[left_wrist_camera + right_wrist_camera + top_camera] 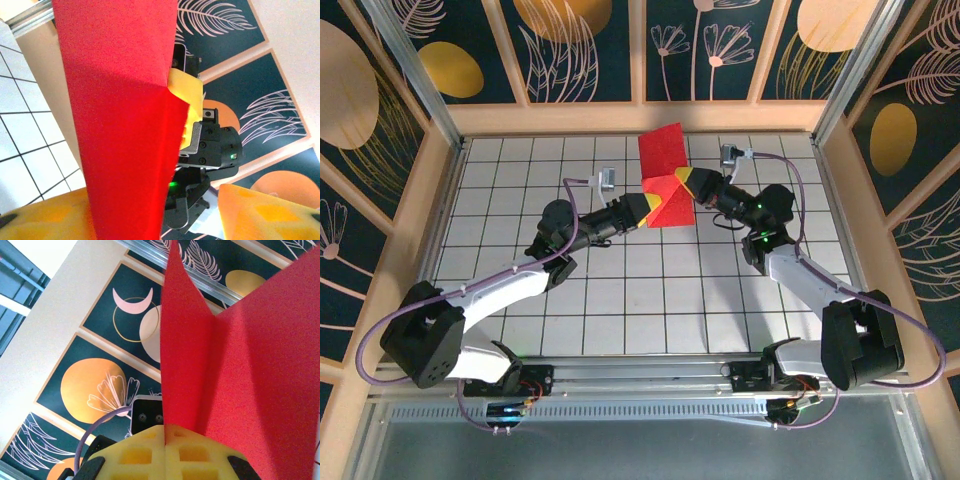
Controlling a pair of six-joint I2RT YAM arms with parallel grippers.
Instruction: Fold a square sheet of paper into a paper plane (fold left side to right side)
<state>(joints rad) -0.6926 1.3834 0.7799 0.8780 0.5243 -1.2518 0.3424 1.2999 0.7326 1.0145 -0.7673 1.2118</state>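
1. Two arms meet over the far middle of the table, a flat grid of white square tiles with thin dark joints. You see the sheet of paper raised between their tips.
2. Sheet of paper: thin, bright red and matte, with a fine grainy surface and no marking. From above it is bent along sharp creases into an upper flap leaning toward the far wall and a lower angular panel between the two claw tips.
3. Right claw: your two pale yellow pads, moulded with square waffle pockets, are pressed together on the paper's lower edge. From that pinch a narrow flap rises to a sharp point and a broader panel spreads to the right. The two meet in a straight valley crease.
4. Left claw: in its wrist view your orange-yellow fingers stand wide apart at the bottom corners, jaws parted. The paper runs down between them, close against the finger at lower left; you cannot tell whether it touches.
5. Beyond the paper, that view also shows the right claw's black housing with a small green light.
6. Surround: wall panels are dark blue with gold discs and thin leaf outlines, framed in pale wood.
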